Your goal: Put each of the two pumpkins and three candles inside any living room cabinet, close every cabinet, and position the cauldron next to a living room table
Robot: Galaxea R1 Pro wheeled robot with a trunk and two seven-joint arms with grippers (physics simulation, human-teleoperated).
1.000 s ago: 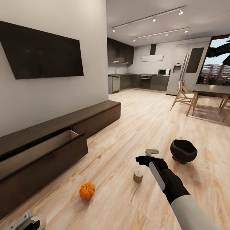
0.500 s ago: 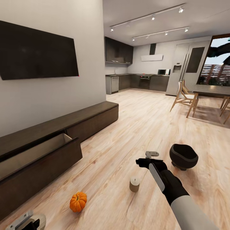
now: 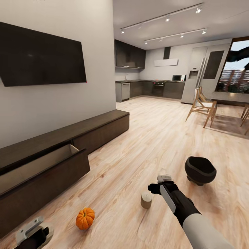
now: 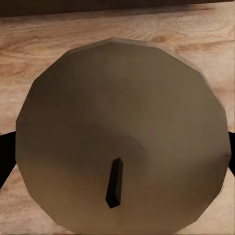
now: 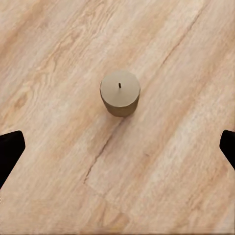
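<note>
The right claw (image 3: 159, 184) hangs above the floor (image 3: 145, 145) with its fingers spread wide; the right wrist view shows only the two dark fingertips (image 5: 11, 149) at the frame's edges, and a candle (image 5: 120, 92) standing upright on the boards between and ahead of them, not yet touched. In the head view that candle (image 3: 146, 200) stands just to the left of the claw, on the near side of it.

The left claw (image 3: 33, 232) sits at the near left; its wrist view looks straight onto the top of a second candle (image 4: 122, 134), wick towards the camera, with dark fingertips at either flank, so it seems clamped on that candle.

The step in hand is judged to be picking up the floor candle. To do it well, the right claw should centre over the wick, keep its fingers open and vertical, come straight down until the pads flank the sides low on the body, then squeeze; an off-centre descent could tip the short cylinder.

A pumpkin (image 3: 85, 218) lies on the floor to the near left; the cabinet (image 3: 52, 166) at the left wall has one drawer pulled open; the cauldron (image 3: 200, 170) stands to the right, farther off.
</note>
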